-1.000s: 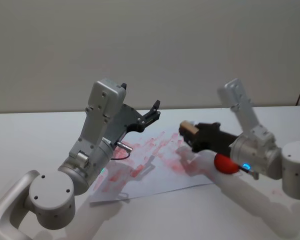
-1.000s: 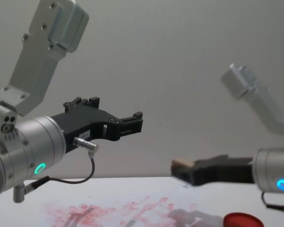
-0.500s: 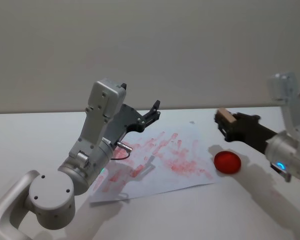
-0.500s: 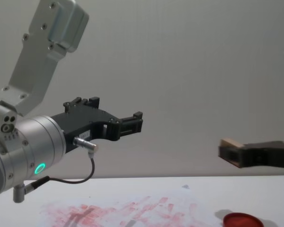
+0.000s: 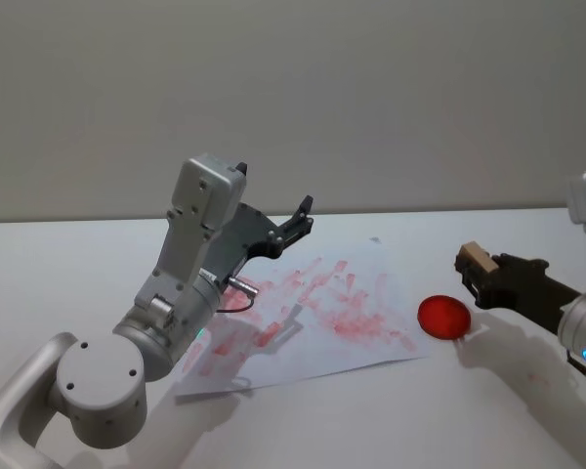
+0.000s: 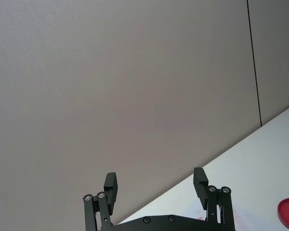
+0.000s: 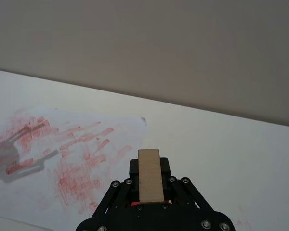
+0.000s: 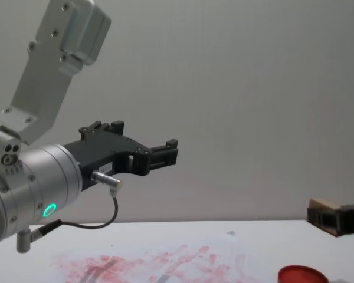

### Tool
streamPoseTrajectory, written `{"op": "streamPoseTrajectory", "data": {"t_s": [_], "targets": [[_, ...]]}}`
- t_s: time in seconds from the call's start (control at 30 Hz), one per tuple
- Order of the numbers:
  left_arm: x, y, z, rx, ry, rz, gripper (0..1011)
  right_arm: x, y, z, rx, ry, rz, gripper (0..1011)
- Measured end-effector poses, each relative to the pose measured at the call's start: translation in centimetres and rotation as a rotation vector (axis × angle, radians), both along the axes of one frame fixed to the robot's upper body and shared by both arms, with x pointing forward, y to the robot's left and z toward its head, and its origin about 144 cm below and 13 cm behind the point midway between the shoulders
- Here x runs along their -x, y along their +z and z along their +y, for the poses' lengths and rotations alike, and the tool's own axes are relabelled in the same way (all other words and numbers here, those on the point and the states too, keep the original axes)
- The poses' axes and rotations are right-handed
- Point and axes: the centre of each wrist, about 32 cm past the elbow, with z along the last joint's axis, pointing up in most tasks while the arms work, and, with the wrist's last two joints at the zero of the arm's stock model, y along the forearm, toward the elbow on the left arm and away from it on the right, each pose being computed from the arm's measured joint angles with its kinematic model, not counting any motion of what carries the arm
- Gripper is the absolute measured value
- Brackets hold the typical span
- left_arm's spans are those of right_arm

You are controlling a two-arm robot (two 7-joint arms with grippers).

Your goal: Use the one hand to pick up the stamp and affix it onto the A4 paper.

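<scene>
My right gripper (image 5: 477, 272), black with a blue-lit ring on its wrist, is shut on the stamp (image 5: 476, 260), a small tan wooden block. It hovers just right of the red ink pad (image 5: 443, 317), off the paper's right edge. The right wrist view has the stamp (image 7: 150, 174) upright between the fingers, with the A4 paper (image 7: 62, 159) farther off. In the chest view the stamp (image 8: 322, 205) enters from the right edge. The A4 paper (image 5: 322, 308) lies flat, covered in red-pink marks. My left gripper (image 5: 298, 220), green-lit, is held high over the paper, open and empty.
The flat red ink pad (image 8: 301, 275) lies on the white table (image 5: 68, 264) beside the paper's right edge. A plain wall stands behind the table. A thin cable (image 8: 100, 223) dangles from my left wrist.
My right gripper carried the stamp rightward, from above the paper's right part to a spot beyond the ink pad. My left arm stayed still.
</scene>
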Motion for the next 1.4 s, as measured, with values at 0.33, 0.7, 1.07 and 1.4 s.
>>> {"op": "streamPoseTrajectory", "data": {"t_s": [0.33, 0.7, 1.07, 1.4], "targets": [[0.0, 0.0, 0.0, 0.0, 0.0, 0.0, 1001, 0.1, -0.4, -0.4, 0.028, 0.008, 0.047, 219], [0.0, 0.0, 0.0, 0.0, 0.0, 0.0, 1001, -0.5, -0.9, -0.1, 0.061, 0.032, 0.09, 219], [0.0, 0.0, 0.0, 0.0, 0.0, 0.0, 1001, -1.5, -1.4, 0.4, 0.092, 0.069, 0.114, 219], [0.0, 0.0, 0.0, 0.0, 0.0, 0.0, 1001, -2.1, -1.6, 0.7, 0.111, 0.083, 0.128, 222]]}}
